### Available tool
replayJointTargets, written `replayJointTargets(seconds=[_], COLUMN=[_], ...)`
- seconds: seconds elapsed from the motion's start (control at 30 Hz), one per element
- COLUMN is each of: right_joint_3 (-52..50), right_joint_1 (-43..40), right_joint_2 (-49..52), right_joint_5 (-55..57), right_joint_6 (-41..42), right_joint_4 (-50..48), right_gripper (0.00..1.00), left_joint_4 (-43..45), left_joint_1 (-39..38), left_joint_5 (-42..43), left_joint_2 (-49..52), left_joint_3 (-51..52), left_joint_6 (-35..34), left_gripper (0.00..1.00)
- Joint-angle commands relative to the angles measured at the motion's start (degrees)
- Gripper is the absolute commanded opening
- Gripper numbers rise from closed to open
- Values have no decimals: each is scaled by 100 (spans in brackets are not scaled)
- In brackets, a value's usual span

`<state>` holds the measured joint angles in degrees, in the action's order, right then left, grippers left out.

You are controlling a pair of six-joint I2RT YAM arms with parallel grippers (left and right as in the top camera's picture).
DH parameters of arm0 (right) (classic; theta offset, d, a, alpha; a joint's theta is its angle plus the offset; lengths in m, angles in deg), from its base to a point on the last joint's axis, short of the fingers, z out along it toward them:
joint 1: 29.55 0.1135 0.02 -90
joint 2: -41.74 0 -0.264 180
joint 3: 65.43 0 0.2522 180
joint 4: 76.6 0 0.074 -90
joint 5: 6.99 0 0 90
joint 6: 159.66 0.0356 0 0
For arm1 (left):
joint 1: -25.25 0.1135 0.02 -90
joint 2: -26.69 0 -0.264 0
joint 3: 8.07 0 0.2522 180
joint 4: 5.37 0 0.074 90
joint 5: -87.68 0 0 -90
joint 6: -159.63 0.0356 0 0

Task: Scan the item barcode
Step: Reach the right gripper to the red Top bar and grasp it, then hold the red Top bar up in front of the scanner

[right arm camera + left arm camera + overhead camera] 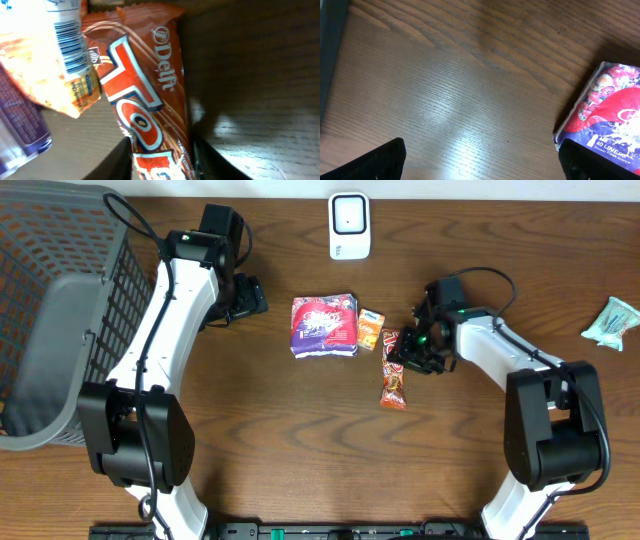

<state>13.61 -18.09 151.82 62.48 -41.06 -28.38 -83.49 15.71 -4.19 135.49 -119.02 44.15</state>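
Observation:
A red-orange chocolate bar (393,383) lies lengthwise right of the table's middle, its middle between the fingers of my right gripper (405,358). In the right wrist view the bar (150,95) fills the gap, and both jaws of the right gripper (162,162) press against its sides. The white scanner (349,225) stands at the back edge. My left gripper (250,298) hovers left of a purple pack (323,326), open with bare wood between its jaws (480,167). The bar's barcode does not show.
A small orange packet (371,329) with a barcode (70,47) lies between the purple pack (610,110) and the bar. A dark mesh basket (60,310) fills the left side. A teal packet (612,320) sits at the far right.

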Motion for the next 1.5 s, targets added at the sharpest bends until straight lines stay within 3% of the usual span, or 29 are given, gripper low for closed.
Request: replayJointTargets(seconds=[0.0, 0.07, 0.4, 0.5, 0.7, 1.2, 1.3, 1.47], right_joint_3=[-293, -293, 293, 758, 1484, 1545, 1738, 2811], right_joint_1=[179, 208, -42, -240, -326, 457, 555, 553], right_joint_2=[356, 356, -33, -306, -485, 120, 557, 1421], right_joint_5=[837, 763, -518, -682, -380, 1718, 1893, 1550], right_joint_6=[264, 264, 269, 699, 881, 2946, 3268, 3263], right_joint_4=[162, 155, 181, 61, -981, -5132, -5469, -5158], right_gripper=[18, 1, 1, 1, 1, 1, 1, 1], left_joint_4=[-31, -31, -31, -31, -9, -9, -9, -9], left_joint_1=[26, 26, 26, 26, 26, 26, 26, 26], left_joint_5=[-76, -76, -76, -76, -76, -74, -74, -74], left_joint_2=[-66, -66, -66, -66, -66, -66, -66, -66], left_joint_3=[13, 13, 13, 13, 15, 15, 15, 15], left_joint_6=[33, 33, 33, 33, 33, 33, 33, 33], left_gripper=[98, 98, 98, 98, 98, 98, 98, 98])
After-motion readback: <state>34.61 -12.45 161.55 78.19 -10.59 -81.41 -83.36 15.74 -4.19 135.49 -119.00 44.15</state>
